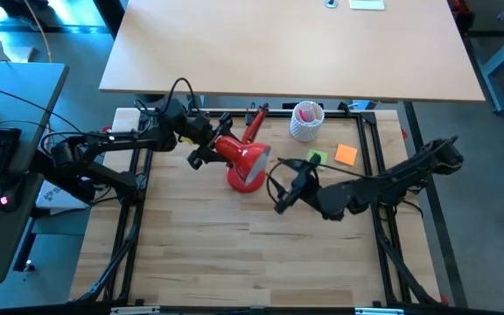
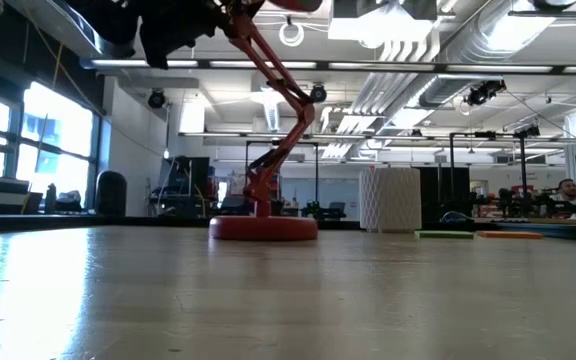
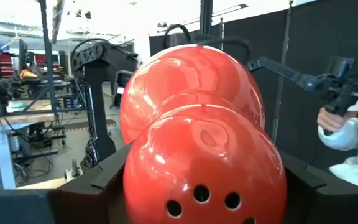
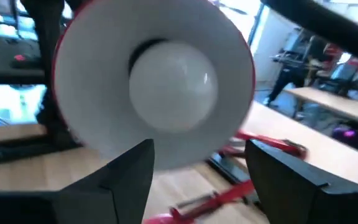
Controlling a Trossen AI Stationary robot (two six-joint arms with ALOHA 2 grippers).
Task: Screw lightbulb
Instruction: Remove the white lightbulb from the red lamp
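The left gripper [image 1: 206, 149] clamps the red lamp shade [image 1: 246, 163] above the tabletop [image 1: 234, 254]. The lightbulb [image 4: 174, 82] sits inside the shade. The right gripper [image 1: 283, 185], parted and empty, hovers just beside the shade's rim.

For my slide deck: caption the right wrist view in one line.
White lightbulb seated inside the red lamp's shade, seen past the right gripper with its jaws apart and empty.

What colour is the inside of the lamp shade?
White inside the glossy red metal lamp shade, around the bulb; the right wrist view shows it best.
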